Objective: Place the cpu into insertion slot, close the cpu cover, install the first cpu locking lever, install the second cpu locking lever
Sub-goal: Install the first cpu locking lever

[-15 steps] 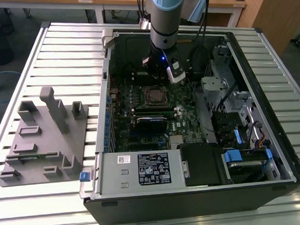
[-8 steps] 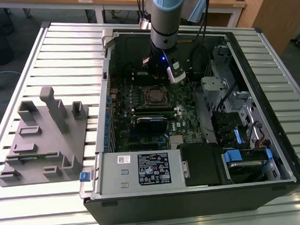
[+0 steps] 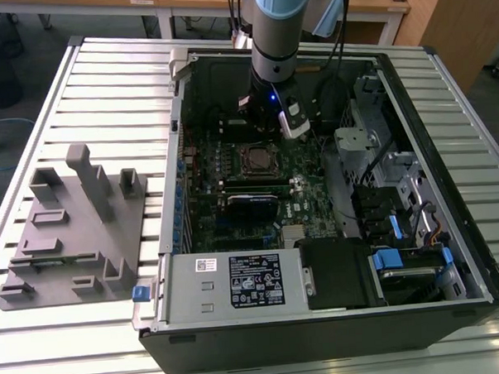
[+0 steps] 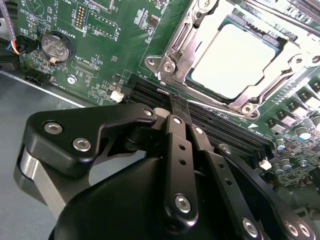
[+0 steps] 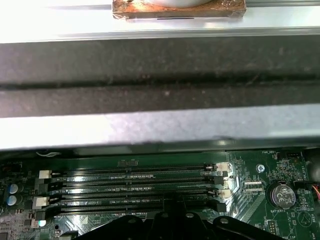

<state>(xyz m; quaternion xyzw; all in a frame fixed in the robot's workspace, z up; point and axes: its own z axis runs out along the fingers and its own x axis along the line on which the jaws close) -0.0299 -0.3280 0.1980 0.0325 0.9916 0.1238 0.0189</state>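
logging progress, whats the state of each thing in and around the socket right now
cpu, seated in the insertion slot
cpu cover, down over the cpu's rim
gripper, shut, holding nothing
memory slots, empty
computer case, side open

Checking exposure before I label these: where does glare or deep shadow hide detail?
Second wrist view: the cpu glares near white across its metal top. First wrist view: the pale metal band is washed out, and the dark strips beside it lose detail. Exterior view: the table slats are bright, the motherboard inside the case shadowed.
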